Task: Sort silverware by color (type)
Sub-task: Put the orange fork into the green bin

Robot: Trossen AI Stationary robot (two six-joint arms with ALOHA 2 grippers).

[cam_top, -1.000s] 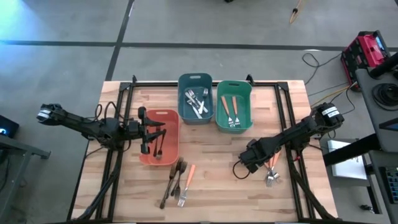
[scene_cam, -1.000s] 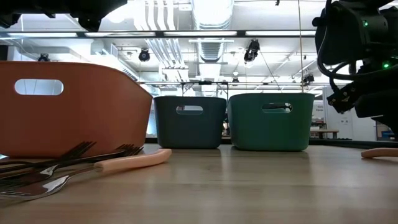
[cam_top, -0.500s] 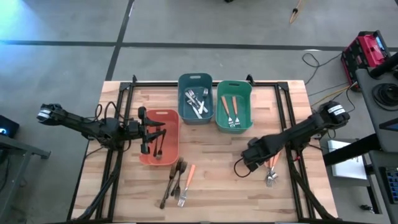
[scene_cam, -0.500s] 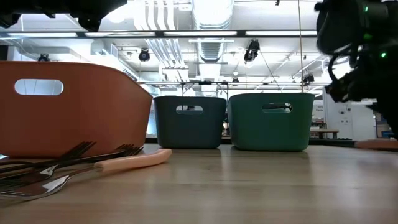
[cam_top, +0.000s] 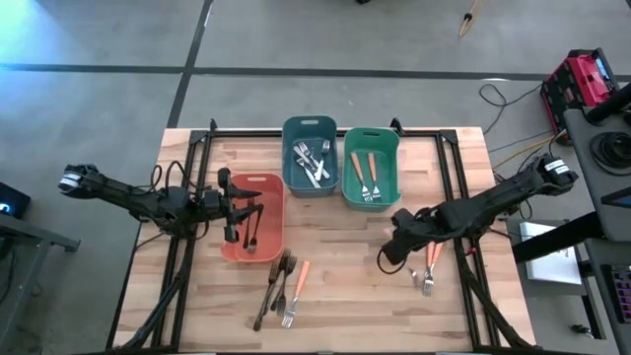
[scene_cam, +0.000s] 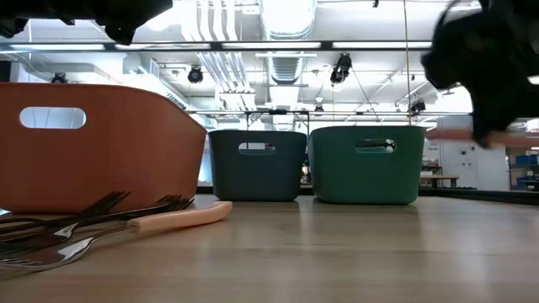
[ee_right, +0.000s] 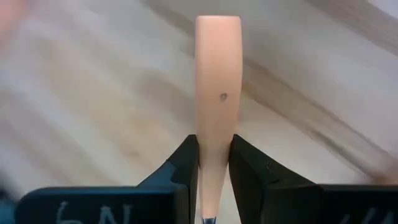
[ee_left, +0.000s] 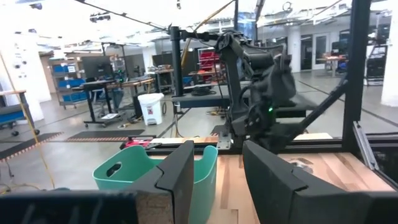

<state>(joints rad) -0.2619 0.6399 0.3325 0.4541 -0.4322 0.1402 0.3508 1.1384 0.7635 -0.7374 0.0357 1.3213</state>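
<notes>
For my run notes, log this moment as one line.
right claw: shut on orange-handled utensil, lifted off table | left claw: open over salmon bin | loose forks remain on table

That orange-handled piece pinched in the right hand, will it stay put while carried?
Probably stiff: the orange handle sticks straight out of the right hand. It looks smooth and rounded, so it might slip or swivel. Only a short stretch is pinched, so the far end could swing.

You have an orange-handled utensil [ee_right: 217,93] pinched by its handle; four pieces [cam_top: 284,286] lie mixed on the table, others [cam_top: 427,281] at right, the rest sorted in bins
</notes>
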